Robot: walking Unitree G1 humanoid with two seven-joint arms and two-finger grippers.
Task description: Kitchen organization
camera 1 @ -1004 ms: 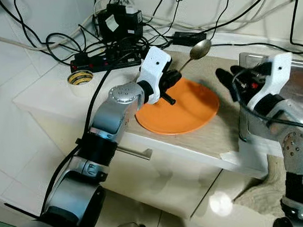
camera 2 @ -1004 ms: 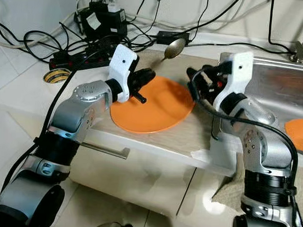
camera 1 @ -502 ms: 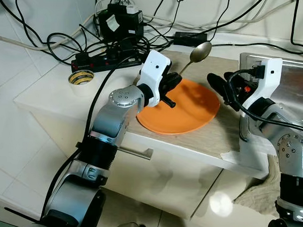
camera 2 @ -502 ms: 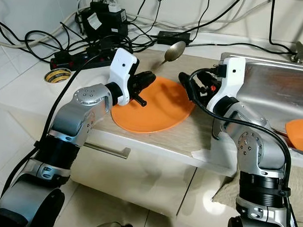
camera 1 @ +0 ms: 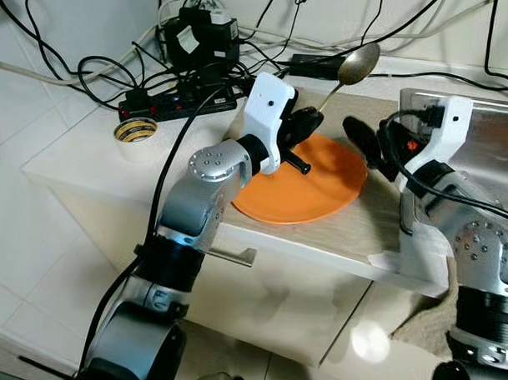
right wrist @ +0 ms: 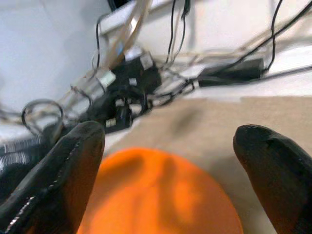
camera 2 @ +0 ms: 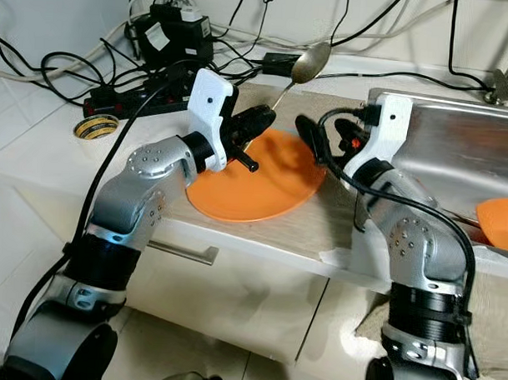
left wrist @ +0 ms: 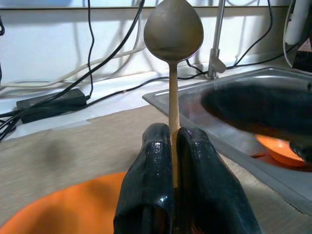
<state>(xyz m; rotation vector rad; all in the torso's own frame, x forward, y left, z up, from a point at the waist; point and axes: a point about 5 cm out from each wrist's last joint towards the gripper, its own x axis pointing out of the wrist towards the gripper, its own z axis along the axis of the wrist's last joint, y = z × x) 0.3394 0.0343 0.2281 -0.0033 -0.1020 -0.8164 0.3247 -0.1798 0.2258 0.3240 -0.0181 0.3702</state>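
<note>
Left hand (camera 1: 310, 125) raised, fingers pinched together; right hand (right wrist: 170, 180) spread wide.

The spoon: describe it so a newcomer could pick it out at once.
Find the orange plate on the counter mat beside the sink. Above its far edge, the left gripper pinches a thin handle. That spoon is the only metal utensil, bowl raised.

White tiled floor (camera 1: 35, 232), beige counter (camera 1: 352, 235), steel sink (camera 2: 464, 156)
</note>
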